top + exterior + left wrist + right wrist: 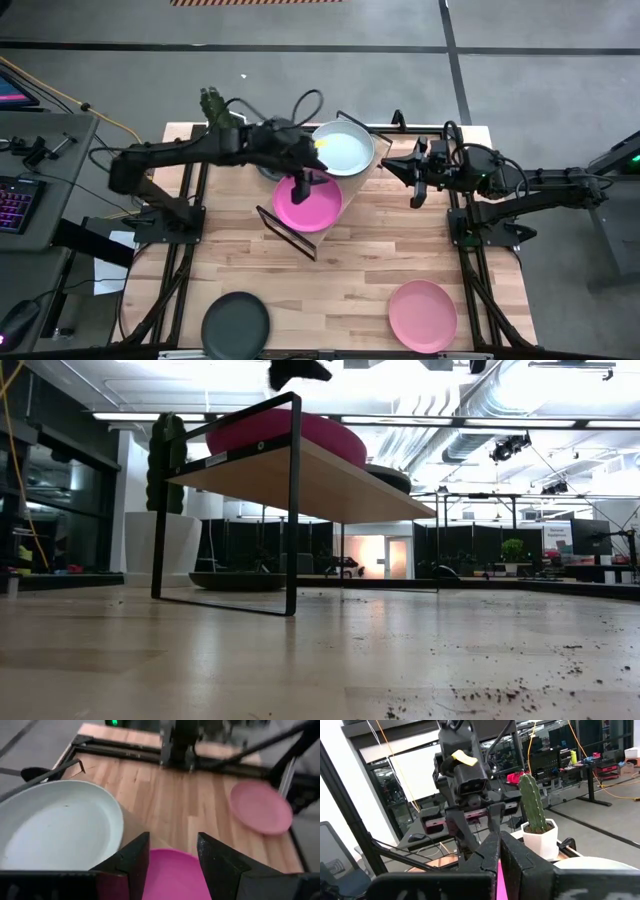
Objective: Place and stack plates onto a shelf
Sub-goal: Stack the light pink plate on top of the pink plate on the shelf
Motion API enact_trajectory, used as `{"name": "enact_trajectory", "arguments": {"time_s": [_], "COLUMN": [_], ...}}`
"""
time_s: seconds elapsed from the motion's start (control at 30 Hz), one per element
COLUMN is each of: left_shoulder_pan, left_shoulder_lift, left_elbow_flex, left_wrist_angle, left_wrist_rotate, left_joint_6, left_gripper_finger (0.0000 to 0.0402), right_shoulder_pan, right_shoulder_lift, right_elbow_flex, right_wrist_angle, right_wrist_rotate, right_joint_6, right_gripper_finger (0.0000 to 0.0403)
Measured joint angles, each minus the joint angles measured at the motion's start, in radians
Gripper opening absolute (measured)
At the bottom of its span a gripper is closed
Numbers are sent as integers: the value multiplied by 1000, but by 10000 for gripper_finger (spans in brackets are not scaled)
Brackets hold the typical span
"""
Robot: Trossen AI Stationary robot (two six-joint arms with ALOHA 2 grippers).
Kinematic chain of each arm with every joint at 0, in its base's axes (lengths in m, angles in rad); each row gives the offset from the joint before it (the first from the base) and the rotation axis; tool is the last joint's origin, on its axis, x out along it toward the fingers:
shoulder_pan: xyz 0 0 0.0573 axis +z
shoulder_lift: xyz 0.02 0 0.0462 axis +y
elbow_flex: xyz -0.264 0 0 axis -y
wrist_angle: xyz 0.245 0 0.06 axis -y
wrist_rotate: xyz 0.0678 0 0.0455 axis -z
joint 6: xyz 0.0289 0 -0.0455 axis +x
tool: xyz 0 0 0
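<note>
Wood-plank table [360, 270]; left gripper [303, 186] apart over matte round magenta plate [308, 203]; right gripper [418, 185] together.

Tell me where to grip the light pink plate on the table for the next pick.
Take the light pink plate by its rim, pinching the raised edge from above. It lies flat and shallow near the right front corner of the table, with nothing beside it, so the right gripper probably suits.
</note>
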Motion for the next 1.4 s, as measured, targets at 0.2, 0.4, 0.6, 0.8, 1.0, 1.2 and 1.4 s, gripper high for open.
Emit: {"name": "enact_trajectory", "arguments": {"time_s": [0.2, 0.4, 0.6, 0.8, 1.0, 1.2, 1.4], "left_shoulder_pan": [1, -1, -1, -2, -2, -2, -2], "left_shoulder_lift": [-204, -444, -619, -670, -667, -666, -666], "left_elbow_flex": [-347, -575, -699, -725, -726, -726, -726], "left_wrist_angle": [340, 659, 724, 710, 698, 672, 666], "left_wrist_rotate": [-19, -47, -137, -145, -145, -141, -141], "left_joint_6": [-186, -280, -340, -364, -359, -367, -367], "left_gripper_finger": [154, 154, 154, 154, 154, 154, 154], "right_shoulder_pan": [0, 0, 0, 0, 0, 0, 39], "right_shoulder_lift": [0, 0, 0, 0, 0, -2, 2], "right_elbow_flex": [0, 0, 0, 0, 0, 0, 0], "right_wrist_angle": [-11, -11, -12, -12, -12, -74, -280], "right_wrist_rotate": [0, -1, -2, -2, -2, -135, -308], "right_joint_6": [0, 12, 16, 27, 38, 318, 468], "right_gripper_finger": [0, 0, 0, 0, 0, 8, 51]}}
